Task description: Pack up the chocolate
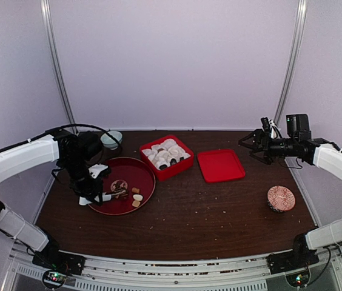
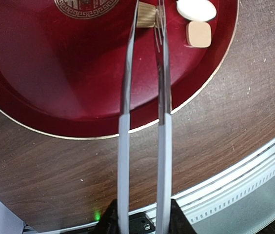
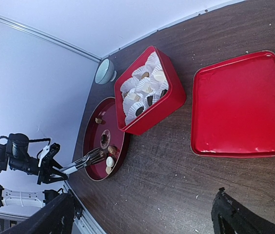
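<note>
Left hand (image 1: 94, 185) angles tongs (image 2: 123, 146) down around a tan chocolate (image 2: 146, 14).

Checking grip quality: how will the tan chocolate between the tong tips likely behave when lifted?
The tan chocolate looks tiny beside the tongs, so probably very light. Its blocky, ribbed sides should resist rolling. Smooth thin metal tips may let it slip or twist out.

White arm shells (image 1: 22, 159), black joints (image 1: 73, 150), cables (image 1: 89, 127)
</note>
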You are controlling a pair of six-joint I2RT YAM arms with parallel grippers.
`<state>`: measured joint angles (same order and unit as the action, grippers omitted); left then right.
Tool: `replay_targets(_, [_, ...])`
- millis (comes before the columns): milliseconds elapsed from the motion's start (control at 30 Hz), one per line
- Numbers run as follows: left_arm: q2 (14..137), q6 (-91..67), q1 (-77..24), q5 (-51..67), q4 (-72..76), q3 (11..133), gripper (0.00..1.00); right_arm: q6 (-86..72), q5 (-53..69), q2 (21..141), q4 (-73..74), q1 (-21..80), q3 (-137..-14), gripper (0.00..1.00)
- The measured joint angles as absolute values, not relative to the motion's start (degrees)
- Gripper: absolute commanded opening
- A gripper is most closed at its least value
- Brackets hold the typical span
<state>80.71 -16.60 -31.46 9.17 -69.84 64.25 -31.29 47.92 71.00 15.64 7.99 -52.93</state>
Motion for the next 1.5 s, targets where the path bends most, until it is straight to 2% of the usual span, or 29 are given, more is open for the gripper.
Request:
replay_targets(233, [80.7,-18.4,-31.5,9.1,-69.8,68.5,0.17,-31.2,47.9,71.0,15.7,8.0,-52.9,1.0])
replay_targets(433, [82.8,-19.2,-31.4,8.7,-69.8,77.1,0.17,-31.2,47.9,71.0,16.0,8.0,-52.9,1.0])
replay_targets(1100, [117.3,-20.1,-31.6,9.0,-59.2,114.9,0.17,-29.5,46.8,71.0,18.5,8.0,-53.5,1.0])
replay_targets(1500, [127.6,-19.9,-31.6,10.2,-56.8,122.7,0.18,-28.4,46.3,71.0,20.4,8.0,-54.1,1.0])
